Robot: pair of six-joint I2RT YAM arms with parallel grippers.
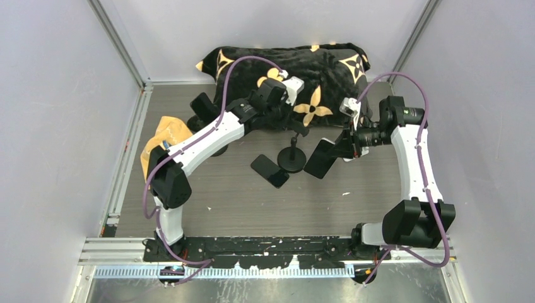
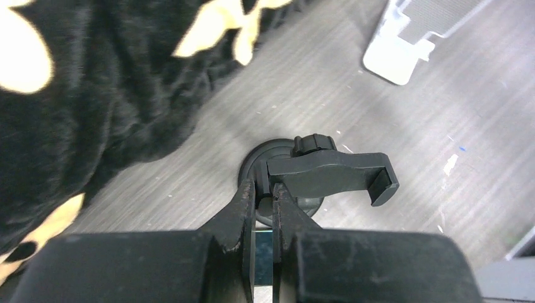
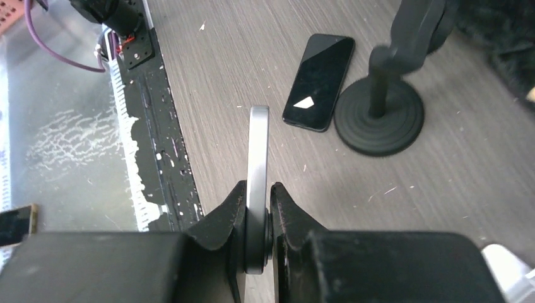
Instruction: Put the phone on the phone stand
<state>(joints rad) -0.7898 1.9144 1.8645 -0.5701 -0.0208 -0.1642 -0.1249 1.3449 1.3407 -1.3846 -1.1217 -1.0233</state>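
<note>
Right wrist, held phone: slim silver-edged phone (image 3: 258, 139) seen edge-on, standing on its long edge above the grey wood-grain table (image 3: 240, 57), clear of the surface.
Held phone, top view: dark slab (image 1: 320, 159), tilted, just right of the stand's base and apart from it.
Right gripper (image 3: 257, 189): clamped narrow on the phone's lower end, one finger on each face.
Right arm: rises from its base, elbow bent outward, forearm reaching in and left, wrist level with the stand.
Phone stand: black stand with round weighted base (image 1: 291, 161), thin post and clamp cradle (image 2: 334, 173) with a small knob behind it; upright at table centre.
Left gripper (image 2: 264, 189): fingers nearly together, pinching the left end of the stand's cradle from above.
Left arm: arches high over the table, forearm running right, wrist angled down onto the stand's head (image 1: 296, 124).
Second phone: black glossy phone (image 3: 318, 82) flat and screen up, just left of the stand's base.
Blanket: black plush blanket (image 1: 328, 69) with yellow flower and star motifs, heaped at the far edge.
Cloth: yellow cloth (image 1: 165, 129) under the left arm.
Markings: letters on the blanket cannot be read.
</note>
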